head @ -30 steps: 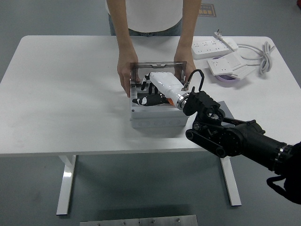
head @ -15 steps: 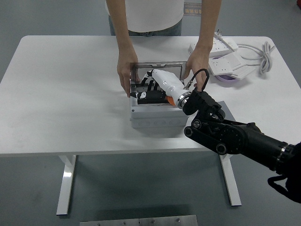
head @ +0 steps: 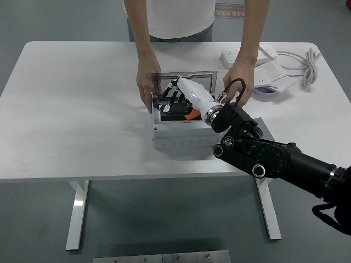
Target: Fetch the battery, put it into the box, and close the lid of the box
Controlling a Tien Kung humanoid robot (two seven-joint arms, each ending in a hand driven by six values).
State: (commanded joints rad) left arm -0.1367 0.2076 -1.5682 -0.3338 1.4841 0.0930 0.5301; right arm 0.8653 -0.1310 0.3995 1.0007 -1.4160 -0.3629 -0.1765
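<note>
One robot hand [head: 178, 101], the right, reaches into the open box [head: 181, 134]; its fingers seem to grip the battery [head: 181, 111] inside. Next: let go, withdraw, then shut the upright lid [head: 184, 81]. Beyond, a person's hand [head: 145, 87] steadies the box.

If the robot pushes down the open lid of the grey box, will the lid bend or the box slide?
The lid looks like rigid clear plastic with a frame, so it probably swings without bending. The box seems blocky and flat-based, unlikely to tip. A person's hand touches its left side, probably limiting sliding.
</note>
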